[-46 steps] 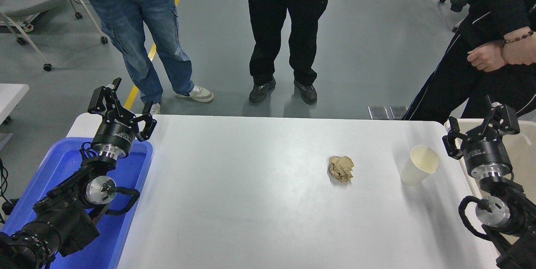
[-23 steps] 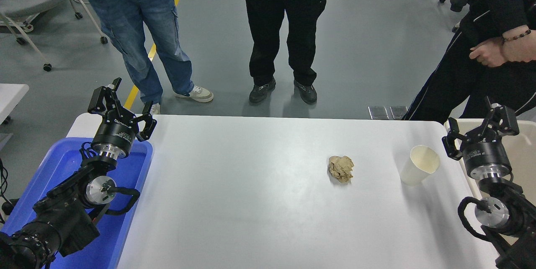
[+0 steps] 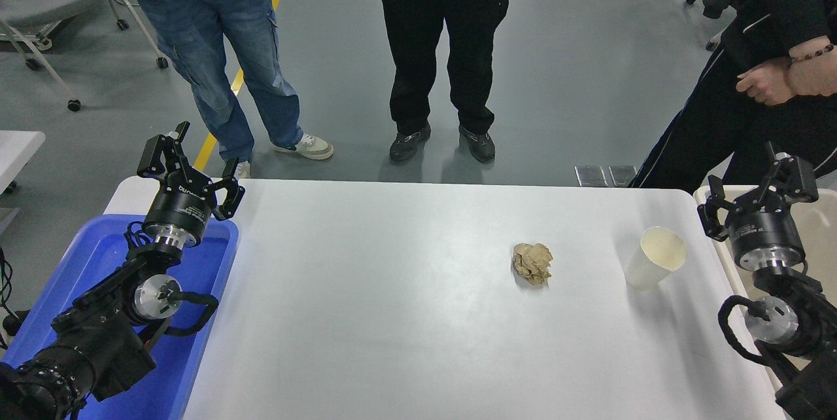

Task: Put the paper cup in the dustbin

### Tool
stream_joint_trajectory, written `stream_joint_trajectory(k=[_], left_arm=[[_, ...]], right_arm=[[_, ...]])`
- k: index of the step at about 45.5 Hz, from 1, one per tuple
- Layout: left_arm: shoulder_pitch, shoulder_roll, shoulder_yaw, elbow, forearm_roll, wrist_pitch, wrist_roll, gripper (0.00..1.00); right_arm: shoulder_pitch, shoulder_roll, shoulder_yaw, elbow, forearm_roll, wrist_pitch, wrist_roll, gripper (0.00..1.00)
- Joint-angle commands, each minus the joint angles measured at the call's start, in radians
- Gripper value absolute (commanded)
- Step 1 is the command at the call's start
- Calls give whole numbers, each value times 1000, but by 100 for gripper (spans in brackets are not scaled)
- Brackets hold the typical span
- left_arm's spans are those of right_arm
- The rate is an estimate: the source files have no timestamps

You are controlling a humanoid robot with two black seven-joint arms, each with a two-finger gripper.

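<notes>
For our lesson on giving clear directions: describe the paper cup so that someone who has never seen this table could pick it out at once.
Look at the white table and go to its right side, near the beige bin at that edge. The paper cup stands upright there, open end up, just left of the right claw. Unlike the crumpled brown paper ball to its left, it is smooth, white and tapered.

White lettering is showing on the black body of the left gripper [image 3: 189,168], at the left of the frame, but it is lying upside down to the camera and is too small to read with confidence. A faint line of pale print is also running around the body of the right gripper [image 3: 758,194], at the right edge, likewise too small to make out. No other text, number or sign is appearing anywhere.
</notes>
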Motion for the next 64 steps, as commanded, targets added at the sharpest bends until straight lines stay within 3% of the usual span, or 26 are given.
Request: stream_joint_trajectory(k=[1,16,26,33,47,64], left_arm=[[0,0,0,0,0,0,0,100],[0,0,0,0,0,0,0,100],[0,0,0,1,0,0,0,100],[0,0,0,1,0,0,0,100],[0,0,0,0,0,0,0,100],[0,0,0,0,0,0,0,100]], right_arm=[[115,-165,-262,-24,-1,-17,-2,99],[371,-301,-762,-23,-14,-18,-5,99],[594,-293,-1262,-23,-78,-18,-8,99],[692,-278,-1478,-23,-161,-18,-8,99],[735,-267,-1627,-26,-602,-20,-8,99],[700,-184,-1672,-43,-632,-23,-8,99]])
